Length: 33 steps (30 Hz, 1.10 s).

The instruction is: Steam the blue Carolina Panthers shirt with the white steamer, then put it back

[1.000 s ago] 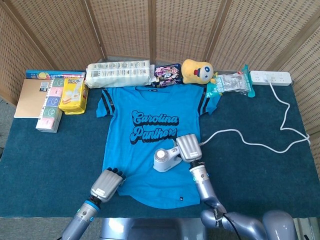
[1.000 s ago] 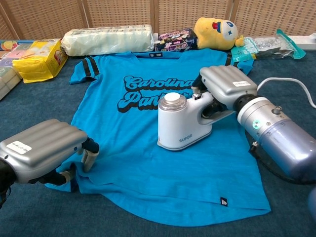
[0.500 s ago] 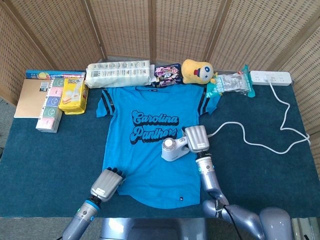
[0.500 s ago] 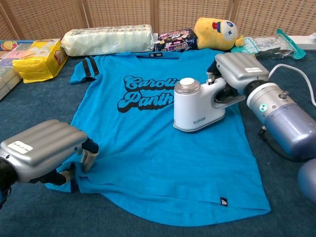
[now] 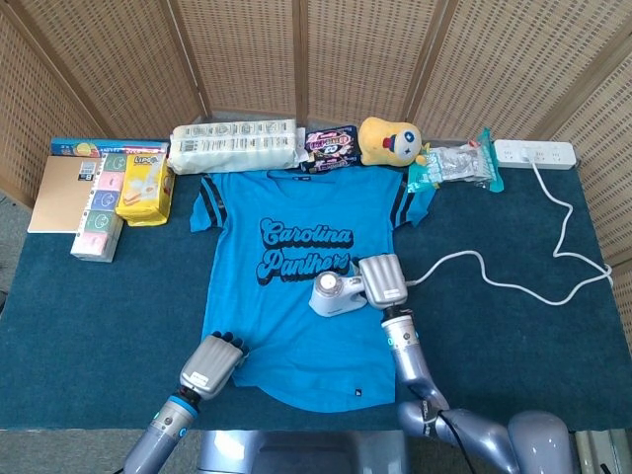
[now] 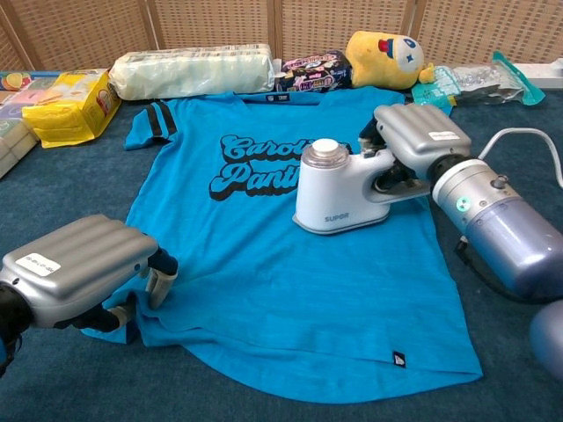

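Blue shirt (image 6: 264, 264) lies flat; left hand (image 6: 75, 272) clamps its seven-o'clock hem taut while right hand (image 6: 413, 141) grips steamer (image 6: 339, 189) at centre.

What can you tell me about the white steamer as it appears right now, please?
The white steamer is a compact glossy plastic unit with a round cap on top, a side handle and grey lettering low on its body. It stands upright on the blue shirt, just in front of the right end of the printed lettering. The right hand grips its handle. A white cord trails right toward the power strip.
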Each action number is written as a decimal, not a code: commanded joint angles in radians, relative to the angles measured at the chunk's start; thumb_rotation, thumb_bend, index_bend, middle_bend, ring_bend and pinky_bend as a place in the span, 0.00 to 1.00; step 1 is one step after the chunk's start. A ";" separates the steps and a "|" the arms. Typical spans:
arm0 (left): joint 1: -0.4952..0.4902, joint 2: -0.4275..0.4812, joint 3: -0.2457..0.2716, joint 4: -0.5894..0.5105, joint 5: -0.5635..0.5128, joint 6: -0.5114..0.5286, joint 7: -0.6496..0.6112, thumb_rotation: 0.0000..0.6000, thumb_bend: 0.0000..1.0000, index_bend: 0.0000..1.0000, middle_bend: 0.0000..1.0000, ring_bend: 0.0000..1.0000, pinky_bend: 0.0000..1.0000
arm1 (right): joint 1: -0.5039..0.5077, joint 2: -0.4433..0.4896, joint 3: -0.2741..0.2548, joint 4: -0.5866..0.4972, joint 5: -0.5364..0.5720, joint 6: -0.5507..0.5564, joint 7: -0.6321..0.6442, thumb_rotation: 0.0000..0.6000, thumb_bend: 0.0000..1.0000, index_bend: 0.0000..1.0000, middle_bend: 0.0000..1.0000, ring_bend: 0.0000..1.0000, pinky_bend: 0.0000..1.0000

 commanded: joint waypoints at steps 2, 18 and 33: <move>0.000 -0.001 0.001 0.002 0.001 0.000 -0.003 1.00 0.48 0.58 0.51 0.42 0.48 | -0.019 0.007 -0.054 -0.086 -0.047 0.027 -0.006 1.00 0.40 0.70 0.72 0.75 0.66; 0.006 0.001 0.006 0.007 0.013 0.006 -0.019 1.00 0.48 0.58 0.51 0.42 0.48 | -0.069 0.026 -0.100 -0.136 -0.087 0.069 -0.020 1.00 0.40 0.70 0.72 0.75 0.66; 0.004 -0.010 0.006 0.007 0.012 0.001 -0.008 1.00 0.48 0.58 0.51 0.42 0.48 | -0.112 0.074 -0.069 -0.083 -0.073 0.112 0.038 1.00 0.40 0.70 0.72 0.74 0.66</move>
